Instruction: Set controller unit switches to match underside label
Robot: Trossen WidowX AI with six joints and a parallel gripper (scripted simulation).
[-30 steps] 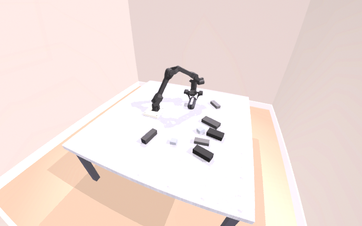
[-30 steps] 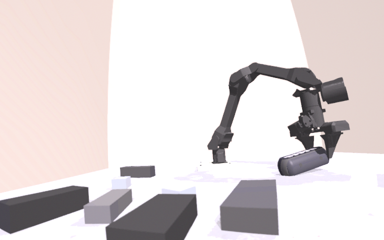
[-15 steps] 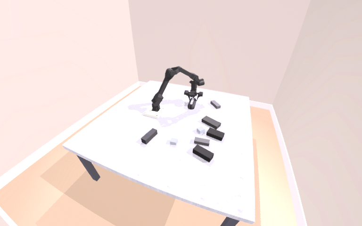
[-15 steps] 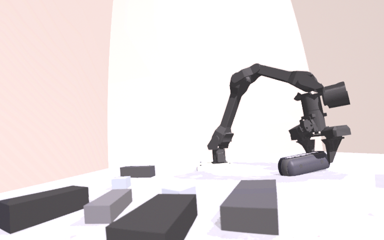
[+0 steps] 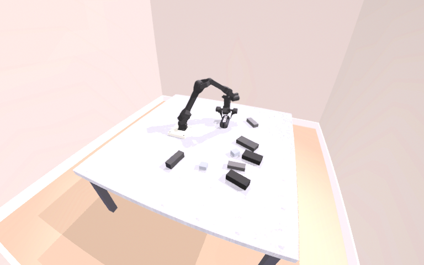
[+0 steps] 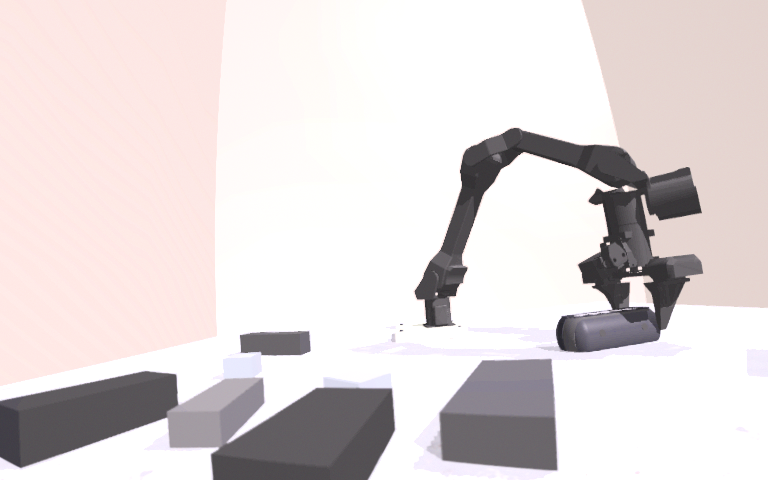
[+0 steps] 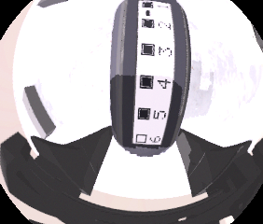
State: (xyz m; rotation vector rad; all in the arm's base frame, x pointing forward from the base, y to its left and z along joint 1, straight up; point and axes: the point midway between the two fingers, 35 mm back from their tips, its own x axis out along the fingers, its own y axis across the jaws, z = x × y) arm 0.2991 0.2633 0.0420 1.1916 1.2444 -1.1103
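The controller unit lies between the hand's fingers, label up.

One controller unit, six oblong blocks, two pale cubes, one arm.

Top cam sits high off one side, angled down over the whole table. Exterior's down low by the loose blocks, facing across to the arm; both catch those. Wrist one's super close, peering past the fingers at the labelled unit.
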